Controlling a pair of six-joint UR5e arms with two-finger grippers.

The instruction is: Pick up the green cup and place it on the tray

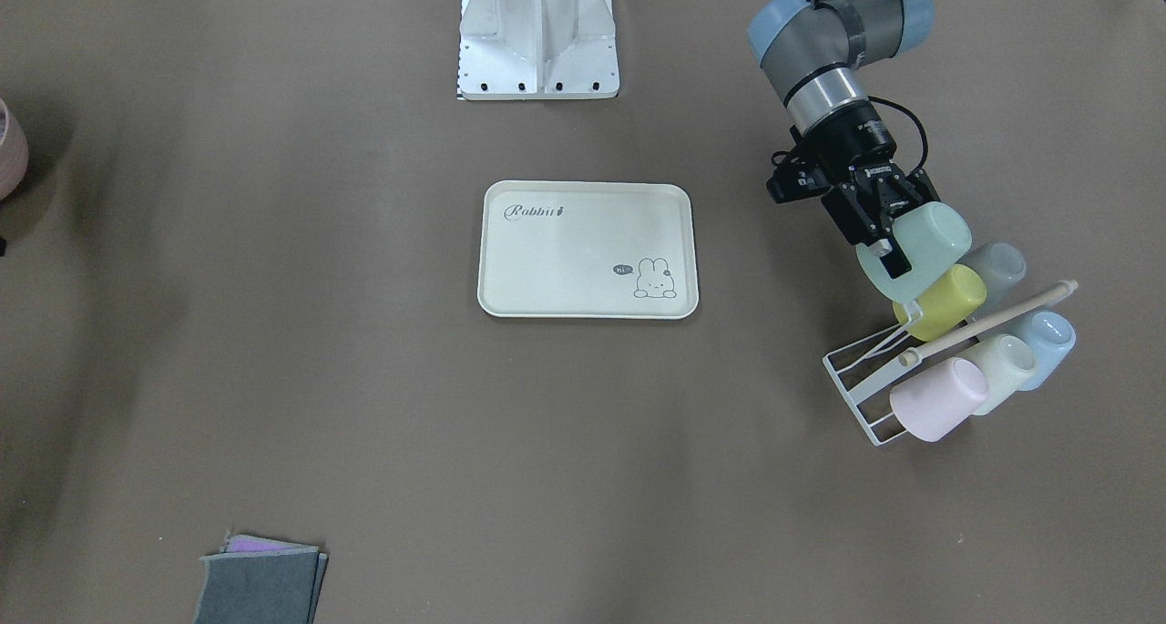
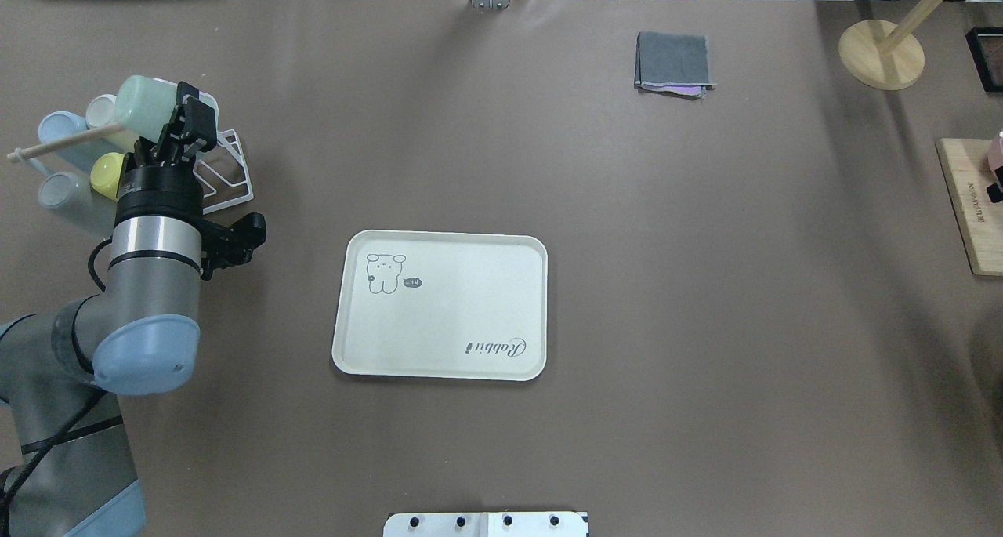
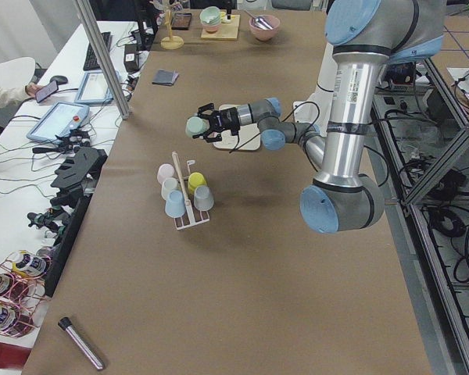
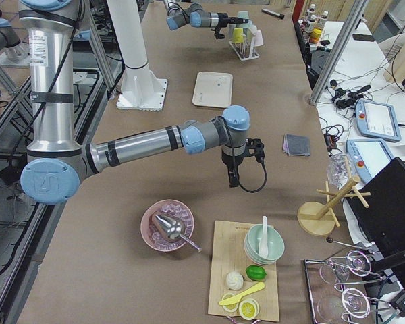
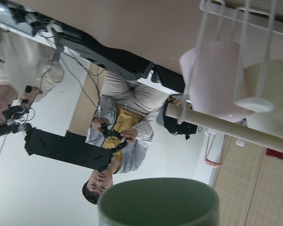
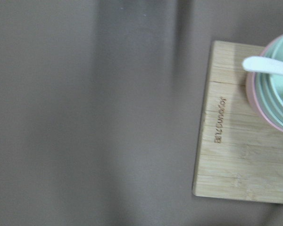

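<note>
The left fingers [image 1: 897, 255] are clamped on the green cup [image 1: 920, 246]. One finger is on the outside of the cup, and the other is on the outside too, across from it. The cup is up in the air, upside down. It hangs just over the yellow cup [image 1: 947, 301] and the rack [image 1: 1002, 316] where the other cups sit. In the left side view it looks clear of the rack.

So the picking-up part looks done. The carrying part comes next.

The tray [image 1: 583, 269] lies flat in the middle of the counter [image 1: 273, 332], well apart from the cup. Nothing is on it.

Next, the arm needs to swing the cup over to the tray. It should bring the cup down softly onto the tray, and then let go.

The right fingers [image 4: 233, 177] hang over the counter far from all this. I cannot tell if they are apart or together.
</note>
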